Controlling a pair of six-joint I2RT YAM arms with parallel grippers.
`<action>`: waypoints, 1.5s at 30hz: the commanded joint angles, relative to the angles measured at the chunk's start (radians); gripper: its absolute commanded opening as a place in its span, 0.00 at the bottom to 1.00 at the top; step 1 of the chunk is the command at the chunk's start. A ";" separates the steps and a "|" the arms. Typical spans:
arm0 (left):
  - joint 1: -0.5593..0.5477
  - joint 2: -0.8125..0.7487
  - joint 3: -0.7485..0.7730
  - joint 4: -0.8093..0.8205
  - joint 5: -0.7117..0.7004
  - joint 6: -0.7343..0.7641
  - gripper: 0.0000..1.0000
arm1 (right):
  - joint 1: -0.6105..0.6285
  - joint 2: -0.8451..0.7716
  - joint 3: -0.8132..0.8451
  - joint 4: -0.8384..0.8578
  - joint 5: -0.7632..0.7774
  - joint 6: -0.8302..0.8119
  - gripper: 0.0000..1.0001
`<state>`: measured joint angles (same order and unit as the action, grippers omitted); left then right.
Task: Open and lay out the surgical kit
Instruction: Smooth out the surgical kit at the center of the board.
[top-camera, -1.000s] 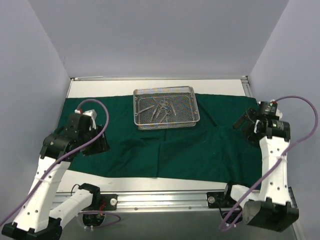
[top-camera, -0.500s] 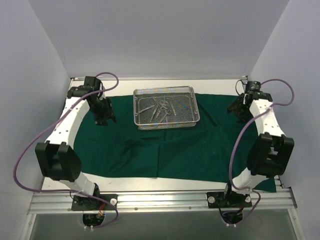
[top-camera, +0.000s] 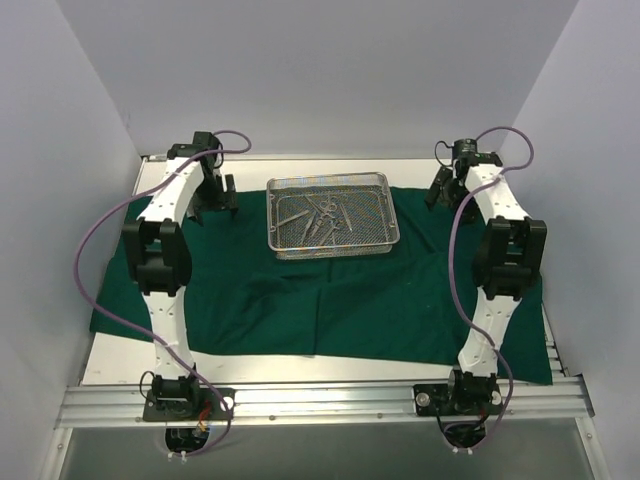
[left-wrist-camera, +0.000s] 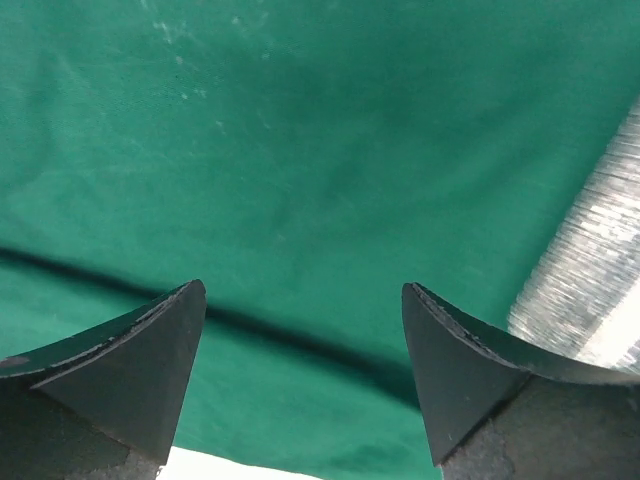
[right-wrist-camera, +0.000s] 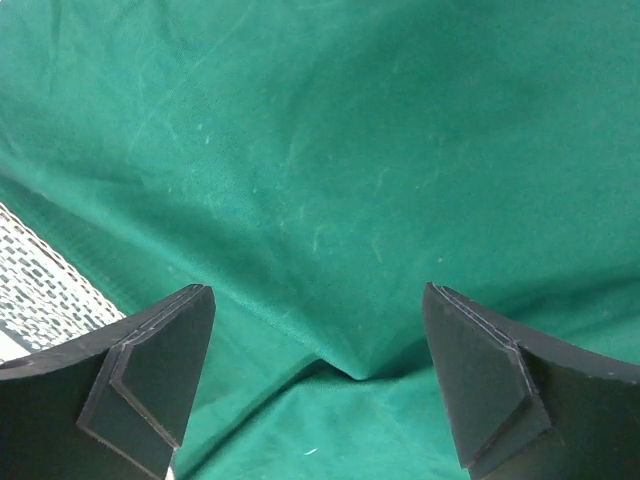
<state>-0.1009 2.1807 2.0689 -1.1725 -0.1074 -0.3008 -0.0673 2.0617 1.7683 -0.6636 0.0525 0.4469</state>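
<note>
The dark green drape (top-camera: 380, 300) lies spread over the table. The silver wire-mesh tray (top-camera: 275, 215) stands on its far middle part and holds several slim steel instruments (top-camera: 322, 220). My left gripper (top-camera: 213, 205) is open just above the drape's far left corner, left of the tray; its wrist view shows green cloth (left-wrist-camera: 300, 180) between the fingertips (left-wrist-camera: 160, 350) and a strip of the tray's rim (left-wrist-camera: 590, 270). My right gripper (top-camera: 440, 190) is open above the drape's far right part, right of the tray; cloth folds (right-wrist-camera: 340, 250) lie under it, and the tray's mesh (right-wrist-camera: 40, 290) shows at left.
White table surface (top-camera: 160, 180) shows beyond the drape at the far left and along the near edge. An aluminium rail (top-camera: 320, 400) runs along the front. Grey walls close in on three sides. Purple cables loop from both arms.
Both arms have moved further out to the far corners of the drape, the left beside the tray's left end, the right beside its right end. The drape's near left edge lies as before.
</note>
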 joint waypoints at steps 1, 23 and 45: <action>0.029 0.060 0.051 -0.035 -0.060 0.043 0.89 | 0.011 0.018 0.046 -0.090 0.056 -0.102 0.88; 0.096 0.490 0.439 -0.113 0.069 0.016 0.71 | -0.003 0.328 0.155 0.033 0.081 -0.148 0.90; 0.253 0.736 0.725 0.106 0.500 -0.179 0.61 | -0.029 0.571 0.494 -0.080 0.106 -0.145 0.90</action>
<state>0.1371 2.8357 2.8372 -1.1816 0.4133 -0.4801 -0.0780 2.5343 2.2704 -0.6731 0.0803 0.3096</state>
